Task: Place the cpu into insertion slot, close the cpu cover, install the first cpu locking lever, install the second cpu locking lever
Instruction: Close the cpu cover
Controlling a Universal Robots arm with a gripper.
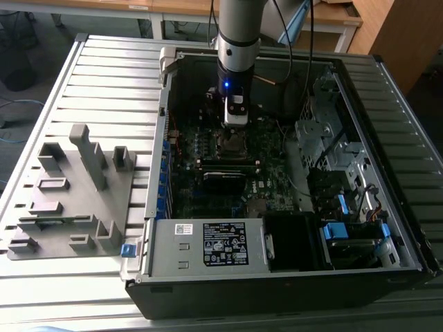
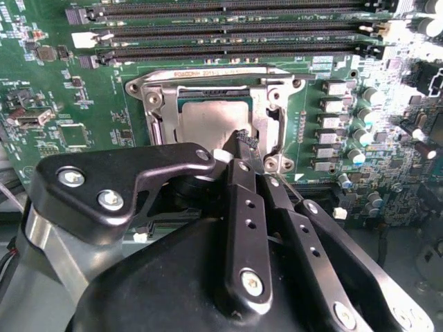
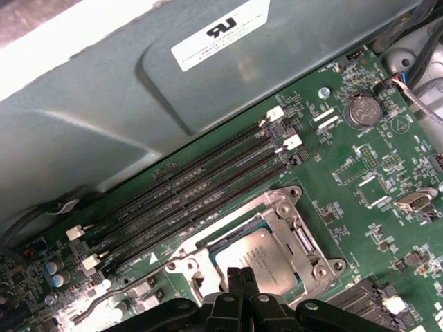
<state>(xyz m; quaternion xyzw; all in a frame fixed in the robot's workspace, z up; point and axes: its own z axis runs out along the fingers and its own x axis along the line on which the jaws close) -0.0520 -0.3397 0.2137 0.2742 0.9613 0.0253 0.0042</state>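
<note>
Exterior view: gripper (image 1: 236, 123) low inside the open computer case (image 1: 277, 296), over the insertion slot (image 1: 232, 144) — second wrist view: fingers (image 2: 243, 204) pressed together, holding nothing, tips at the edge of the cpu (image 2: 208, 121) seated within the cpu cover (image 2: 208, 77) — first wrist view: same cpu (image 3: 261, 257) beside the memory slots (image 3: 194, 187).

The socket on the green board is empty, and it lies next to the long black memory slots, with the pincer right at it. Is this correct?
Not empty: the socket holds the chip, its dull metal face plain in the second wrist view. The rest stands: the socket lies next to the long black memory slots, with the pincer right at it.
</note>
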